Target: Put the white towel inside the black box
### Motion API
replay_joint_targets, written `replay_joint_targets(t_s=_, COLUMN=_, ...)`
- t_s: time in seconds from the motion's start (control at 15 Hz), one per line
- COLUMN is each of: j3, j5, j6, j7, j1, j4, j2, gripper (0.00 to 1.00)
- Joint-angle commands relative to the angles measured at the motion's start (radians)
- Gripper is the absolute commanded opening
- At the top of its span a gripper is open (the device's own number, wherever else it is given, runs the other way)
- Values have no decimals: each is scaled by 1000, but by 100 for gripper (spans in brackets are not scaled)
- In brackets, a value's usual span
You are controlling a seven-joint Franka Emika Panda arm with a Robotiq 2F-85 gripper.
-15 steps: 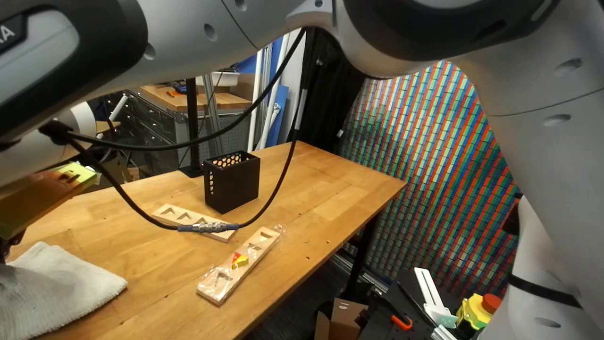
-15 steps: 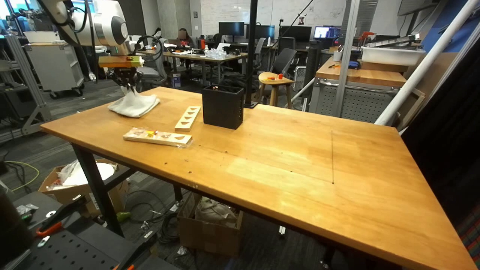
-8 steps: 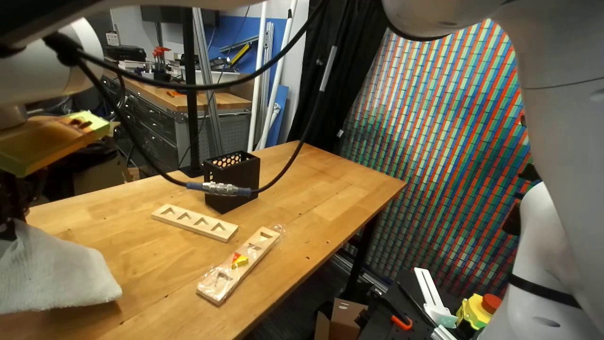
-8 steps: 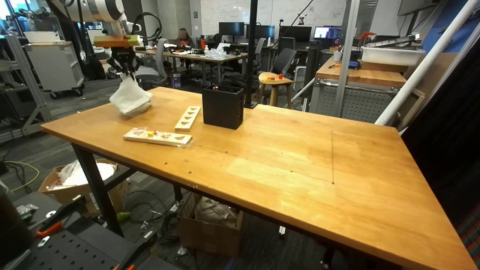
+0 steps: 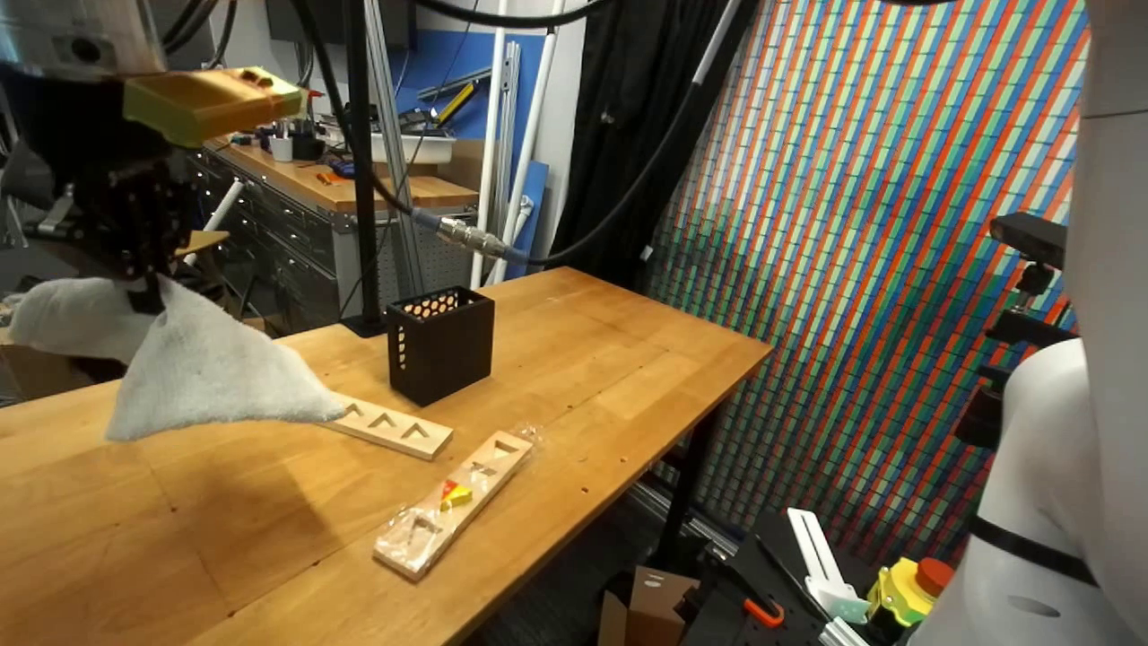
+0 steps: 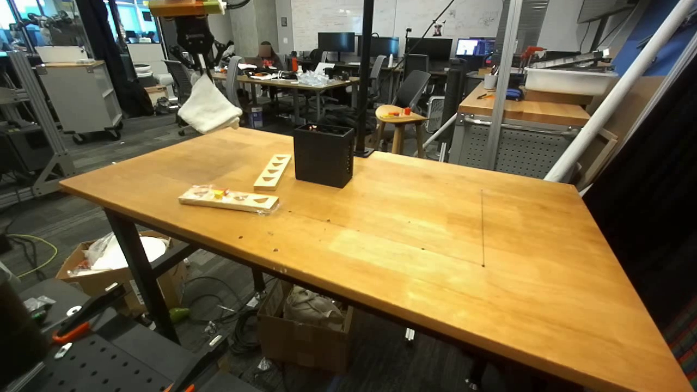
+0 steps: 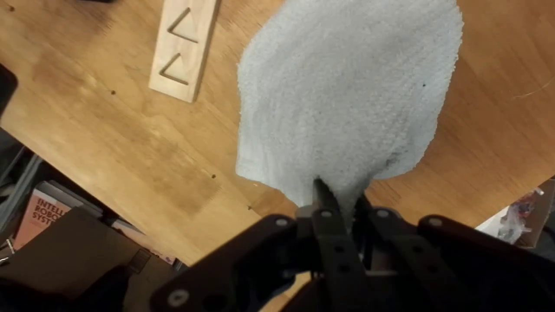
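Straight in at the tool (image 7: 341, 192): drawn almost together, with just a bunched tuck of the white towel (image 7: 347, 95) squeezed between the fingers (image 7: 326, 195). Holding on by that peak, and dangling it directly beneath! Fanning out broad and soft in the wrist view, spreading away from the grip over a big stretch of counter (image 7: 130, 143). Up off that surface in both exterior views, hanging free, throwing a shadow below. Reaching out to a long pointed corner in an exterior view, too, and there covering the end of the bare slotted block (image 5: 395, 434) along the line of sight.

Past that block, lying flat with 2 triangular notches showing in the wrist view, and over to the plastic-wrapped block (image 6: 231, 201), carrying a yellow-and-red piece (image 5: 456, 496). On now to the black box (image 5: 441, 350): upright, open-topped, pierced with hexagonal holes, standing well apart from tool and towel, with the towel wholly outside it. Up along the black post (image 6: 366, 76), planted just beside the box at the counter's edge. Farther out, across to the silver cable connector (image 5: 471, 237), then the multicoloured striped panel (image 5: 789, 341), then the red button (image 5: 934, 576) on its yellow housing (image 5: 894, 588). Down under the counter, to the cardboard box (image 6: 302, 345) with beige cloth (image 6: 313, 309) stuffed inside.
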Motion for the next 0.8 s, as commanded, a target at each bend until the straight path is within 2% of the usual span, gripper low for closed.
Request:
replay_joint_targets(t_s=0.0, j3=-12, j5=27, j6=-40, j7=-49, j1=-40, j4=-22, j2=-88, gripper=3)
replay_joint_targets(t_s=0.47, j3=-62, j5=54, j6=-80, j7=-184, j1=-152, j4=-52, j2=-200, gripper=3)
replay_joint_targets(t_s=0.73, j3=-100, j5=69, j6=-111, j7=-279, j1=-208, j4=-46, j2=-223, gripper=3)
